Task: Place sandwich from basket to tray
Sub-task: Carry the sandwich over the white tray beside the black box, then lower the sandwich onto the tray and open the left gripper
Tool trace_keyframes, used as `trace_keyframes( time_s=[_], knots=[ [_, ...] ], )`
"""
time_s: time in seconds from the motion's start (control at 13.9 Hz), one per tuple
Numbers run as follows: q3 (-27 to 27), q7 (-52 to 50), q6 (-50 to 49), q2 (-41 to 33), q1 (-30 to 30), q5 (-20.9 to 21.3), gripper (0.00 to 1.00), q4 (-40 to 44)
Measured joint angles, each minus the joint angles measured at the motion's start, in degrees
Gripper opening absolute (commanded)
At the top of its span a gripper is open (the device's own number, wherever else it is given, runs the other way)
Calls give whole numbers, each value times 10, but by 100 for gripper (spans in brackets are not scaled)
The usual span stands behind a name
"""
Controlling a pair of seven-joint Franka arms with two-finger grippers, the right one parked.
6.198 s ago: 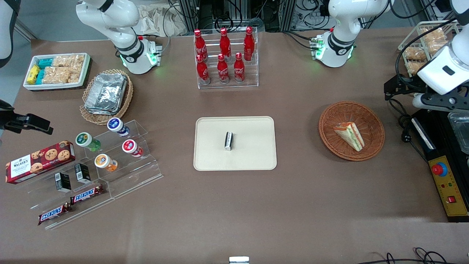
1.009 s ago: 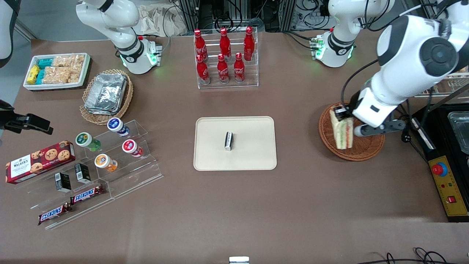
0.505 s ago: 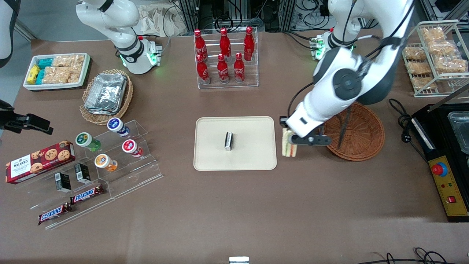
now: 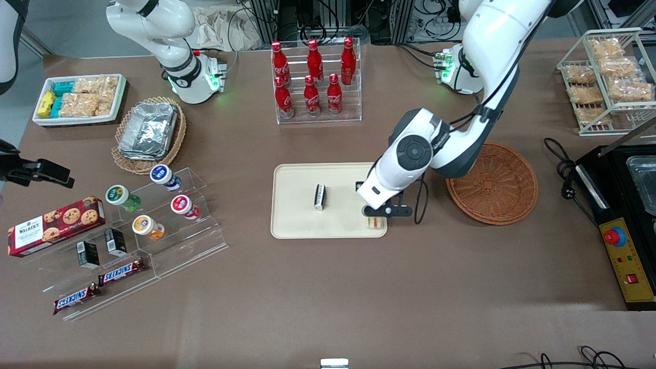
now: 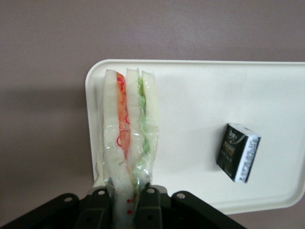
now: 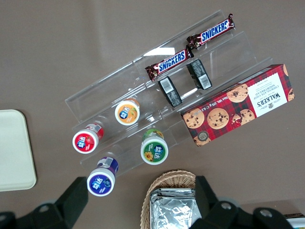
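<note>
- My gripper is clamped on the sandwich, the two fingers pinching the wedge at its wide end so that it hangs point-down over the tray.
- In the front view my gripper sits over the tray's corner nearest the basket and the front camera, roughly at five o'clock on the tray; only the tip of the sandwich shows under my wrist.
- I cannot tell whether the sandwich's tip touches the tray surface.
- The bread layers stand on edge, with the orange-red filling in one seam and the green in the next.
- A small black-and-white bar lies near the tray's middle, at about nine o'clock from my gripper and apart from the sandwich.
- The basket sits on the table at three o'clock from the tray, toward my end, with nothing in it.
</note>
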Motion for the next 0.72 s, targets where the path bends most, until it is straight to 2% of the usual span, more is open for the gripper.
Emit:
trace_keyframes(
  time_s=[0.07,0.14,0.22,0.29,0.36,0.72],
  knots=[
    [0,-7,15,14,-2,7,3,0],
    [0,-14,26,26,-3,14,13,0],
    [0,-19,31,35,-3,22,34,0],
    [0,-25,31,40,-3,28,75,0],
    [0,-31,31,42,-3,31,100,0],
    [0,-40,31,42,-4,36,100,0]
  ],
)
